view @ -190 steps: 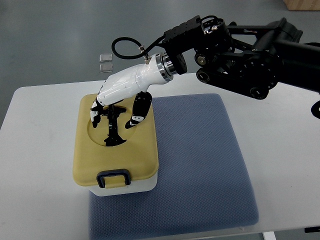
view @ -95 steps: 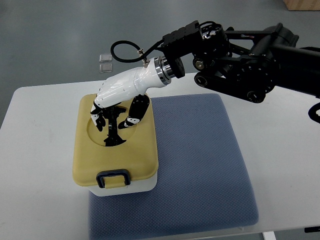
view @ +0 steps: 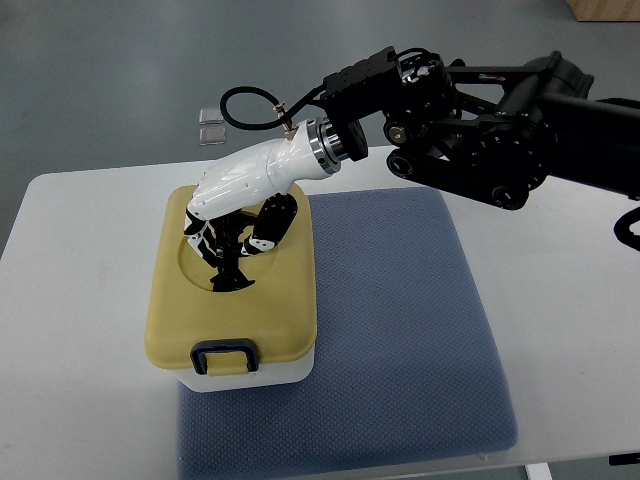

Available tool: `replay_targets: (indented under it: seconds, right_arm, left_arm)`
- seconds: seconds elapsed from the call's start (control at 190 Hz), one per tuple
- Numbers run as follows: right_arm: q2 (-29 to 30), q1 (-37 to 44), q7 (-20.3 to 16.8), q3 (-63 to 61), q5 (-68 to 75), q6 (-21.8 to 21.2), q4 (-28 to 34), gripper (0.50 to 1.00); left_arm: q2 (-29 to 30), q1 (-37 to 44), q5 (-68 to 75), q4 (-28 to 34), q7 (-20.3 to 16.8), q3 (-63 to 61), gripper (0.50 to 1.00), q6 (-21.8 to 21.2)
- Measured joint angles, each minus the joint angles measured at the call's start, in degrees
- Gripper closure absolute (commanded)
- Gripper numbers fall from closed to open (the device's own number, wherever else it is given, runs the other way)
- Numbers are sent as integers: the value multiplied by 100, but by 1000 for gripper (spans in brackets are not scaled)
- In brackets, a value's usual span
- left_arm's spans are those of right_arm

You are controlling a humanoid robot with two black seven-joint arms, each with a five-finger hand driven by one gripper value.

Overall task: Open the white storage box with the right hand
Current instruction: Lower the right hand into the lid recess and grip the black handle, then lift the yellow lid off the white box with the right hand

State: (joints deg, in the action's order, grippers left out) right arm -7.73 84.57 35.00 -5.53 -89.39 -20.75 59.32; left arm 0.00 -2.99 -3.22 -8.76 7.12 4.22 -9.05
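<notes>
The white storage box (view: 292, 368) stands at the left edge of the blue mat, topped by a tan lid (view: 283, 300). A black handle (view: 233, 277) sits in the lid's round recess, and a black latch (view: 226, 356) hangs at the lid's front edge. My right hand (view: 228, 240), white with black fingers, reaches down into the recess from the upper right. Its fingers are curled around the upper part of the handle, thumb on the right side. The lid lies flat on the box. The left arm does not show.
A blue padded mat (view: 400, 320) covers the middle of the white table (view: 80, 300). The black right arm (view: 480, 120) spans the upper right above the table's far edge. Two small clear pieces (view: 211, 126) lie on the grey floor beyond the table.
The right hand's fingers have curled tighter around the handle. The box has not moved, but the lid has shifted slightly.
</notes>
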Motion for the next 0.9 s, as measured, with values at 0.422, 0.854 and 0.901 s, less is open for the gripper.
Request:
replay_targets:
  seconds: [0.422,0.854,0.901]
  right_arm:
    - [-51,159,0,-284,94,4,2,1000]
    - [-1025,-48,0,-950,123,100,-110,1000]
    - [-1163,-146,0,-999,123,159,-142,1000]
  left_arm:
    - [0,0,0,0,-3,0,500,0]
    - [0,0,-2,-1,-1,0,500,0]
    - [0,0,-2,-1,0,0,500,0]
